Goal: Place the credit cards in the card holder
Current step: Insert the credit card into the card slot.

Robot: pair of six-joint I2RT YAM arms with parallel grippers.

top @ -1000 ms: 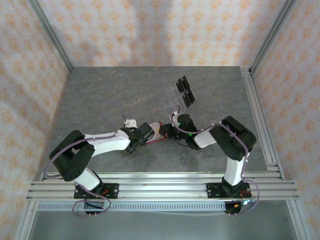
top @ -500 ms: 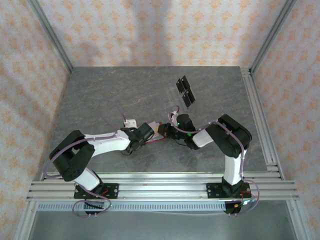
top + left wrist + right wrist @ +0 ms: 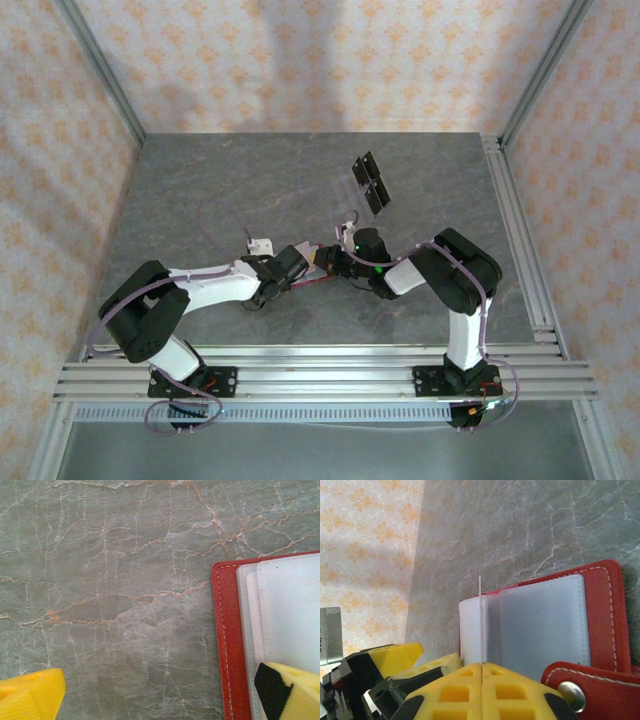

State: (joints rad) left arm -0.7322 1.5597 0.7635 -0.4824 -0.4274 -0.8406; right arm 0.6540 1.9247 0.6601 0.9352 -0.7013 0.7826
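Right gripper [image 3: 481, 667] was closed, its yellow fingers pressed together on a thin pale card [image 3: 480, 587] seen edge-on, which stood out straight from the seam between them. The card ran alongside the pale inner leaves of the open red wallet [image 3: 609, 610], just beside a frosted sleeve [image 3: 545, 625]; whether it had entered a pocket could not be told. The wallet's strap [image 3: 605, 697] with its metal snap [image 3: 572, 693] lay at 5 o'clock in the right wrist view (right against the gripper's finger, as far as one could see).

Left gripper [image 3: 160, 685] stood wide open, one finger [image 3: 30, 697] over the bare grey table [image 3: 125, 580] at 7 o'clock and the other over the wallet's pale inside at 5 o'clock; contact there could not be judged. From above, the wallet lay a little toward 6 o'clock of the table's middle, with the left gripper at its 9 o'clock side and the right at its 3 o'clock side. Two dark flat pieces [image 3: 368, 182] lay side by side at 1 o'clock from the wallet, well apart from both grippers
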